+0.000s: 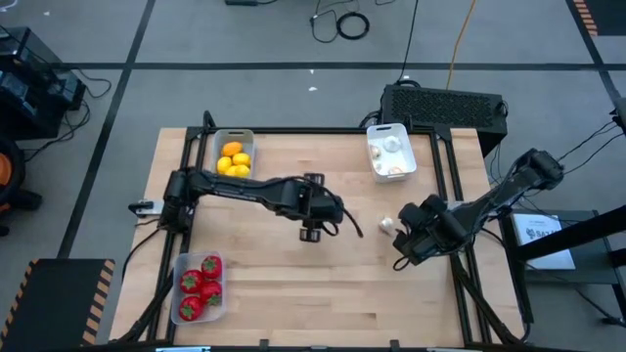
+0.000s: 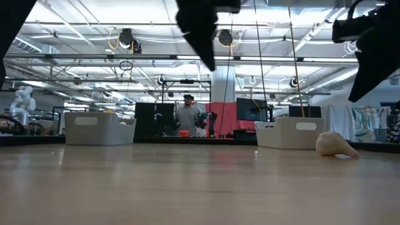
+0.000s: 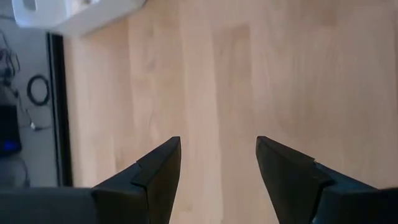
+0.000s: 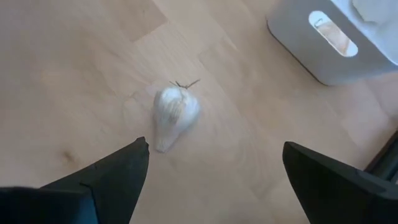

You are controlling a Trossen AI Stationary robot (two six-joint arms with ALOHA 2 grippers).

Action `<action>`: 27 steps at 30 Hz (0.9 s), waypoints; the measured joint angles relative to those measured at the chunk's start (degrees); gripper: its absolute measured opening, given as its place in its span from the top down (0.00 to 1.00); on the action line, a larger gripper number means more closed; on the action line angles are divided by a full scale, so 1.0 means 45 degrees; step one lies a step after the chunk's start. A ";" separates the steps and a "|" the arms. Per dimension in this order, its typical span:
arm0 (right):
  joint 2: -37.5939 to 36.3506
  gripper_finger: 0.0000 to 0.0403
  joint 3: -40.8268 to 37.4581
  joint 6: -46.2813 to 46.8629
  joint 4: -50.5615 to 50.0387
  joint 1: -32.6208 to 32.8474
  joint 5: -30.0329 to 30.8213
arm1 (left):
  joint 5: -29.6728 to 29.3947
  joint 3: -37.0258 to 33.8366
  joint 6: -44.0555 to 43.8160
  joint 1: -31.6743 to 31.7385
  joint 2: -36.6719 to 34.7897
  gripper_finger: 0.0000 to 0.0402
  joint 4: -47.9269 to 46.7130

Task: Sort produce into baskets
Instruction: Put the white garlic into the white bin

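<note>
Right gripper point(image 4: 211, 180) hangs wide open, empty, just short of one garlic bulb point(image 4: 175, 115) lying loose on the table point(image 1: 293, 284), near the white basket point(image 1: 392, 153). Left gripper point(image 1: 311, 233) hovers mid-table, well clear of the bulb, jaws apart and holding nothing. Lemons fill the grey basket point(image 1: 233, 156); red pieces fill the clear one point(image 1: 200, 286). Step in hand, likely: last pick. Next move: descend, straddle bulb, close, carry to white basket.
</note>
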 joint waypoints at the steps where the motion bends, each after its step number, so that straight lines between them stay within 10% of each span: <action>1: 0.0201 0.11 0.0000 0.0117 -0.0011 -0.0008 0.0009 | -0.0005 0.0000 -0.0005 0.0075 -0.0099 0.46 -0.0361; 11: 0.0855 0.11 -0.0005 0.1404 -0.0331 -0.0866 0.0370 | 0.0175 -0.1799 -0.0620 0.1229 -0.1413 0.46 -0.1738; 27: 0.0718 0.11 -0.2322 -0.1243 0.4872 -0.3363 -0.1119 | 0.0424 -0.8273 -0.1618 0.0578 -0.5384 0.46 0.6542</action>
